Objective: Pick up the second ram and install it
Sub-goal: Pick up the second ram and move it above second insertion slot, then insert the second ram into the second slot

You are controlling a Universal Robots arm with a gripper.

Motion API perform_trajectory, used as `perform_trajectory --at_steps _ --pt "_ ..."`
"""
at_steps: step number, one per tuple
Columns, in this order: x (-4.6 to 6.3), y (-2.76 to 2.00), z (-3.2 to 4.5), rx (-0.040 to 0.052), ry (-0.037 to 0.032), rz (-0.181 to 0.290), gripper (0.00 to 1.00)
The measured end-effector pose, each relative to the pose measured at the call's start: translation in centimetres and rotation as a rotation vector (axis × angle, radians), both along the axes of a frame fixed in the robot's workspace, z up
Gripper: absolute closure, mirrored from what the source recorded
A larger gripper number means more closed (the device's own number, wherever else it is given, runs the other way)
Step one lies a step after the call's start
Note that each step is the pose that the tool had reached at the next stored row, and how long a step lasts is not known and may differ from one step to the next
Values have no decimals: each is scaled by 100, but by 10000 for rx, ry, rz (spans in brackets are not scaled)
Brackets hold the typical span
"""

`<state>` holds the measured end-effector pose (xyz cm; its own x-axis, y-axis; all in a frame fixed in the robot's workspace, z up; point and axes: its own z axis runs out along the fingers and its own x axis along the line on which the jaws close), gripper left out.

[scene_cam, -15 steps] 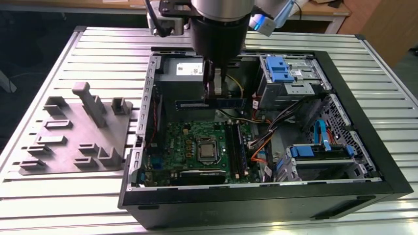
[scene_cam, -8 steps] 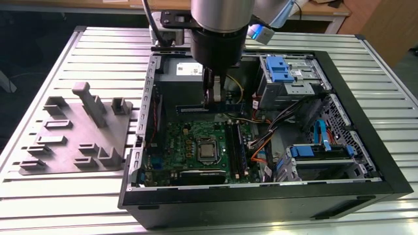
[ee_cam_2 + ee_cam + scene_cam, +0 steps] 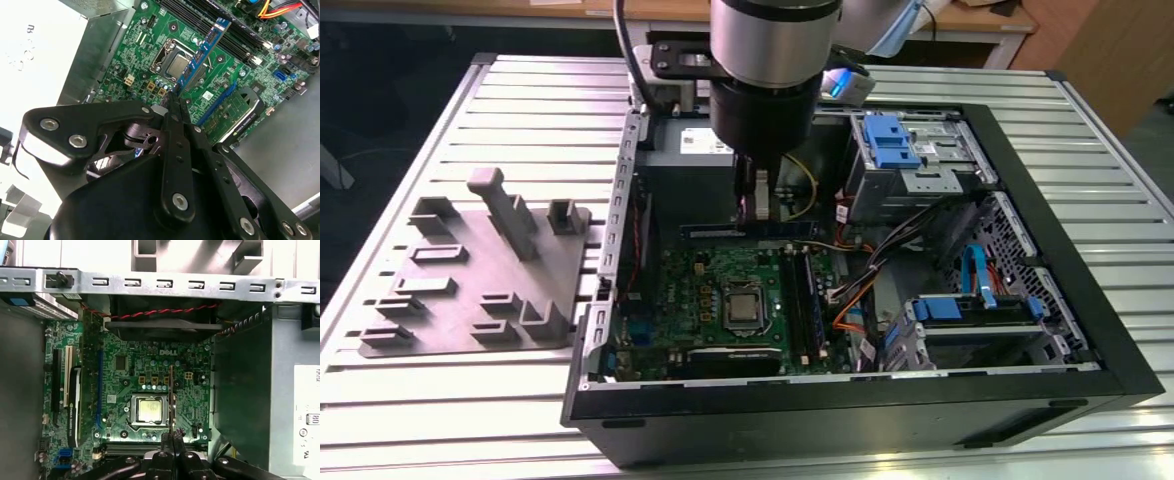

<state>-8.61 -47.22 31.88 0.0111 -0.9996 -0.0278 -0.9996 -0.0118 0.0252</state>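
Observation:
My gripper (image 3: 761, 214) hangs inside the open computer case (image 3: 1067, 330), above the green motherboard (image 3: 700, 285). It is shut on the middle of the second ram (image 3: 747, 229), a thin blue stick with black chips. In the second wrist view the ram (image 3: 202, 50) juts out from the gripper (image 3: 172, 97) over the silver processor (image 3: 177, 64), off the board. In the first wrist view the ram (image 3: 171, 395) is edge-on, a thin line above the gripper (image 3: 172, 436) and beside the processor (image 3: 149, 409). The black slot rails (image 3: 807, 295) lie towards the exterior view's right of the processor (image 3: 744, 305).
A grey fixture plate (image 3: 467, 270) with upright pegs lies on the slatted table at the exterior view's left. Drive cages with blue tabs (image 3: 894, 140) and orange cables (image 3: 854, 305) crowd the case's right side. The power supply (image 3: 30, 45) sits by the board. An expansion card (image 3: 734, 355) lies near the case's bottom edge.

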Motion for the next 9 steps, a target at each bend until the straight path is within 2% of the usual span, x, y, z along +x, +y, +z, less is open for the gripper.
perform_trajectory --at_steps 3,9 --pt "0 0 -40 2 -1 1 89" --pt "0 0 -44 1 0 1 89"
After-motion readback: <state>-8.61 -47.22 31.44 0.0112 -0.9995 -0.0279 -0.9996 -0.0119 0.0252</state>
